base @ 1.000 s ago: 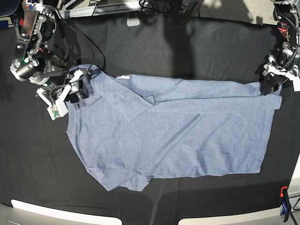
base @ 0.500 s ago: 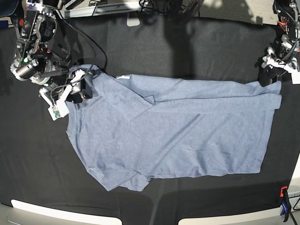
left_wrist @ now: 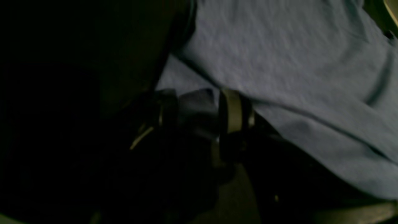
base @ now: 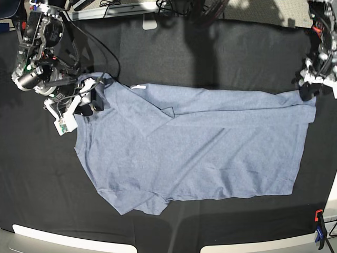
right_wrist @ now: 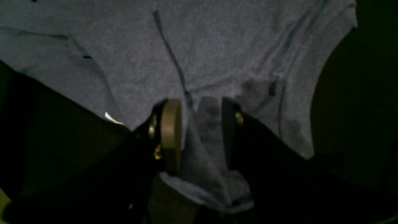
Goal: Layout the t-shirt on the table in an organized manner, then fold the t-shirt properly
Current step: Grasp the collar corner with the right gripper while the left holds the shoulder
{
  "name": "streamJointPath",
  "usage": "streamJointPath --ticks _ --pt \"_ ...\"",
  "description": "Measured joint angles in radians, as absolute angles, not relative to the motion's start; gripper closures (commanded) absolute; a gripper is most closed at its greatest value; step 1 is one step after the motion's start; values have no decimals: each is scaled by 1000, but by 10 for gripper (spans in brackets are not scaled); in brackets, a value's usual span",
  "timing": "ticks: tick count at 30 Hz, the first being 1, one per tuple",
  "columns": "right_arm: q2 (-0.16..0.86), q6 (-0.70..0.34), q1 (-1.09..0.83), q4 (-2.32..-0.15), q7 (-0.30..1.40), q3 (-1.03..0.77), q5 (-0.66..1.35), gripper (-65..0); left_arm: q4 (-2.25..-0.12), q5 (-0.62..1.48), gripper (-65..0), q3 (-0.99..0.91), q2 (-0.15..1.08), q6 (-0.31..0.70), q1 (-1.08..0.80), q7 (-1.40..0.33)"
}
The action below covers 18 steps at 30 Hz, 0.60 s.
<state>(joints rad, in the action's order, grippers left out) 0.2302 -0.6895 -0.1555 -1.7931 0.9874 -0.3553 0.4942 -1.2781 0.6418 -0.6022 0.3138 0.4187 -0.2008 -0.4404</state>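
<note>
A blue-grey t-shirt [base: 195, 147] lies spread lengthwise across the black cloth table [base: 210, 52], its plain side up, as both arms hover near opposite far corners. At the scene's left, the right gripper [right_wrist: 197, 130] hovers with its jaws part-open and empty above the fabric near the collar end; the wrist view shows the cloth lying below the two parted pads. At the scene's far right, the left gripper [left_wrist: 199, 115] moves away from the hem corner, part-open and empty, with shadowed cloth seen below its jaws in a dim, blurred wrist view.

The work appears to be in the folding stage: the shirt is largely flat, but one fold crosses the far-left shoulder area, a sleeve [base: 145, 203] is tucked under at the near edge, and the far edge runs uneven. The far side has been folded in over the body.

The next move likely calls for the left arm to move off to the right while the right arm stays still, leaving the cloth lying. Catching the cloth could drag the whole shirt askew.
</note>
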Motion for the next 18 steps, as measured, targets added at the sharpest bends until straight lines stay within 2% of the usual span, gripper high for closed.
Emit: streamJointPath --ticks 4,11,16,18 --pt "230 -689 -155 -1793 988 -355 494 -206 -1278 583 -207 -603 316 382 -176 -434" --pt "230 -689 -155 -1793 988 -356 494 -206 -1278 559 -207 -665 334 385 -169 -439" --pt "230 -689 -155 -1793 988 -355 494 -206 -1278 607 -208 -722 363 498 -170 -551" --pt "230 -689 -155 -1793 988 -355 494 -206 -1278 624 -208 -722 360 511 -171 -586"
